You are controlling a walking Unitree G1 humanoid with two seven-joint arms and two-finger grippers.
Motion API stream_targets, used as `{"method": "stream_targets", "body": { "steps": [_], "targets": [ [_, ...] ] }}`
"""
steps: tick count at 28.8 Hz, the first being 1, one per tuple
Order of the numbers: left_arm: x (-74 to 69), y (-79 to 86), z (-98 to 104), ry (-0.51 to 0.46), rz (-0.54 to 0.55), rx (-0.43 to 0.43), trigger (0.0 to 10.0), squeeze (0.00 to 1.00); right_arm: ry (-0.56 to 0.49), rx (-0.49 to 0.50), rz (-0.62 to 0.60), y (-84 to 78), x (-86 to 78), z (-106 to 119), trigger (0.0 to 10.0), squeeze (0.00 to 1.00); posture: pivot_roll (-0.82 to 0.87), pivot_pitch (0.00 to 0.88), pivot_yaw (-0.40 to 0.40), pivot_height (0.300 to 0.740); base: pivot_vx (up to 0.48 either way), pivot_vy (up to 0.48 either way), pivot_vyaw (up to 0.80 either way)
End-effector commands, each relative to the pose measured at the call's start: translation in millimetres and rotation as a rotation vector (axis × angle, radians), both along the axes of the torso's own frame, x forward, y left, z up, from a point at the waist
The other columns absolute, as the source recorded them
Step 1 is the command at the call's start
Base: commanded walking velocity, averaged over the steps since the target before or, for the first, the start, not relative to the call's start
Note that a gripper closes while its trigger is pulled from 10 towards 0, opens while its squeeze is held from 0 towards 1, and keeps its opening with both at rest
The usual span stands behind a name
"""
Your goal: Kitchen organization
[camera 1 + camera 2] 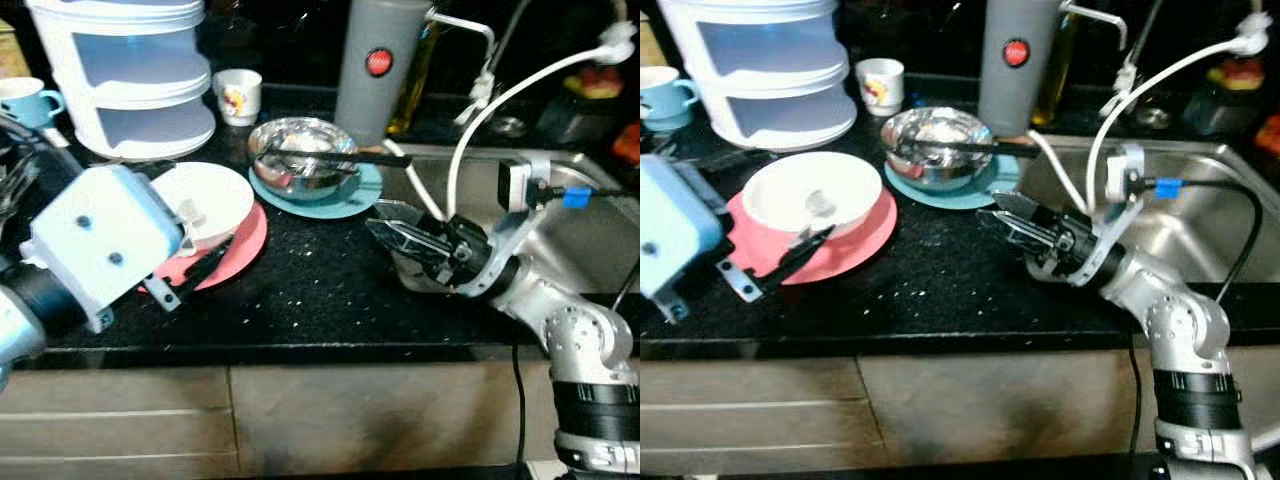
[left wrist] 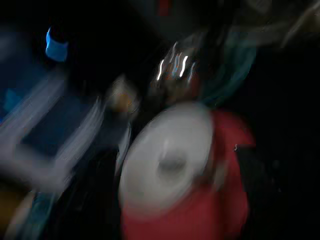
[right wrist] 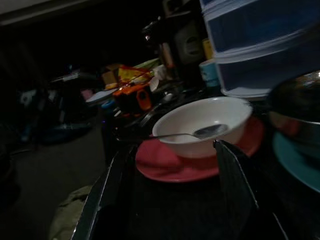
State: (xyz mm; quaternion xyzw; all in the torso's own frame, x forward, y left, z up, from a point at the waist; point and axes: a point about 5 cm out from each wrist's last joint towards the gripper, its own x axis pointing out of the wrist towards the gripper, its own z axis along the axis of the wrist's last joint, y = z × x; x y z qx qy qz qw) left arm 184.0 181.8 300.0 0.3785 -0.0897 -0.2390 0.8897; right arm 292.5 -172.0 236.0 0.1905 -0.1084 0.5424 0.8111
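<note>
Black bench [image 1: 330, 290] | white bowl [image 1: 812, 195] with spoon [image 3: 192, 133] on pink plate [image 1: 855, 250] | right tool [image 1: 1012, 226] parted, empty, hovering | left tool [image 1: 800, 248] beside plate, state unclear

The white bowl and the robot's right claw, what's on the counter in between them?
Just bare black counter, speckled with crumbs, between the white bowl on its red plate and the right claw, seen in the right eye view.

bowl [image 1: 812, 195] with a spoon [image 3: 192, 133] sits on a plate [image 1: 845, 250], metal bowl [image 1: 937, 145] on a saucer [image 1: 985, 187] to its right, sink [image 1: 1230, 215] beyond that.
</note>
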Motion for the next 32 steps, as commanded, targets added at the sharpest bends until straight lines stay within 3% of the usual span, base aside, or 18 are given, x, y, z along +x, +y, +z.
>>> {"method": "stream_targets", "body": {
  "steps": [1,7,22,28,32],
  "targets": [
    [0.2,0.1,-2.7,-0.012,0.009,0.036,10.0,0.00,0.006,-0.006,-0.043,-1.9,0.8,-2.0,10.0,0.00,0.26,0.000,-0.083,0.740,0.000,0.000,0.79],
    [12.9,-15.5,-5.4,-0.055,-0.074,0.011,10.0,0.00,0.042,0.023,-0.191,-5.6,15.2,-4.1,10.0,0.00,0.24,0.000,-0.074,0.740,0.000,0.000,0.34],
    [34.3,-15.7,-17.4,-0.069,-0.132,-0.001,10.0,0.00,0.040,0.031,-0.219,-7.4,10.3,-1.8,10.0,0.00,0.18,0.000,-0.053,0.740,0.000,0.000,0.00],
    [44.6,-15.4,-45.0,-0.008,-0.165,0.113,10.0,0.00,0.048,0.038,-0.233,-3.6,7.4,1.1,10.0,0.00,0.14,0.000,-0.050,0.740,0.000,0.000,0.00],
    [48.5,-18.4,-50.1,-0.011,-0.191,0.130,10.0,0.00,0.051,0.045,-0.226,0.7,4.6,4.3,10.0,0.00,0.12,0.000,-0.047,0.740,0.000,0.000,0.00]
  ]
}}
